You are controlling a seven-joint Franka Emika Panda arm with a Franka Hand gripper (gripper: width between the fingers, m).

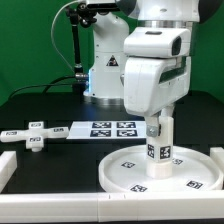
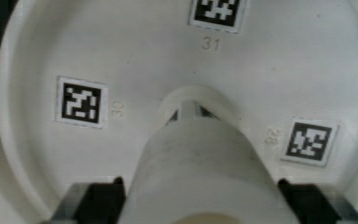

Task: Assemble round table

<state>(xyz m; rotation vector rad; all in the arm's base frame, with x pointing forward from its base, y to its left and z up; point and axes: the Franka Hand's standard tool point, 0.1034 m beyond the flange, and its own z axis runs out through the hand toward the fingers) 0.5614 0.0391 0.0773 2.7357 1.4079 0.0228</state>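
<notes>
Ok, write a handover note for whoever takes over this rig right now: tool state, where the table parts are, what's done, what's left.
Tool: shut on the cylinder, which it holds upright.
Disc: flat on the mat, towards the exterior view's right; the cylinder's lower end is at its centre.
Cross-shaped piece: loose on the mat at the exterior view's left, beside the marker board.
Done: cylinder brought to the disc's centre.
Left: I cannot tell if the cylinder is fully seated; the cross-shaped piece is not yet fitted.

Smooth matt white plastic disc (image 1: 186, 166), cylinder (image 1: 160, 138)
</notes>
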